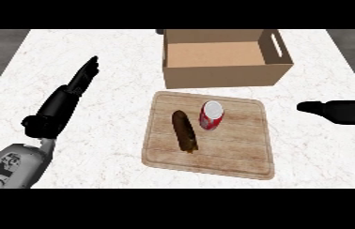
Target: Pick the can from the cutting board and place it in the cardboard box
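A red can (212,115) with a white top stands upright on the wooden cutting board (229,153), near the board's far middle. The open cardboard box (222,75) sits just beyond the board, with nothing visible inside. My right hand (331,110) enters from the right edge, level with the can and well to the right of the board; only part of it shows. My left hand (81,78) lies far to the left with straight fingers pointing away, holding nothing.
A dark brown elongated object (184,131) lies on the board just left of the can. White marble counter (111,45) surrounds the board and box. The box has a handle slot (277,43) in its right wall.
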Controlling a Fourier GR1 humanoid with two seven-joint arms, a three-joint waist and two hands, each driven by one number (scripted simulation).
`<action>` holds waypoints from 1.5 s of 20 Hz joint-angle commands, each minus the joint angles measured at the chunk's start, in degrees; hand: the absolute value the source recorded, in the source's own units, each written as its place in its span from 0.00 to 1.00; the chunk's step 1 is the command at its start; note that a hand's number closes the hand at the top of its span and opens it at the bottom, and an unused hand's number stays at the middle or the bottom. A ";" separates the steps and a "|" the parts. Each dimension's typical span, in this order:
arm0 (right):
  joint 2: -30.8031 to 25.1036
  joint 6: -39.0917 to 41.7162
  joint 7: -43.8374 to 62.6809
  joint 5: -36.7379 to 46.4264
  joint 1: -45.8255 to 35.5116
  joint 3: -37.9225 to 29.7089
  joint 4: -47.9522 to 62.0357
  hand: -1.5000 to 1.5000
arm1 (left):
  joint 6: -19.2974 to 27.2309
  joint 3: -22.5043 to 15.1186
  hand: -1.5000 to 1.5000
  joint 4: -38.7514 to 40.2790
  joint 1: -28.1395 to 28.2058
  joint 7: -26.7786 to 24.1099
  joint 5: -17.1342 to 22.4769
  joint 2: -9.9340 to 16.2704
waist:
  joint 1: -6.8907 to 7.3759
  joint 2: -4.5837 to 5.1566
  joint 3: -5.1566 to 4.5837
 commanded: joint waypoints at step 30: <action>10.43 38.68 59.40 16.52 -30.12 38.12 -5.14 0.00 | -2.35 0.51 0.50 -0.19 2.14 -1.77 -6.47 -5.02 | 2.62 0.40 0.13</action>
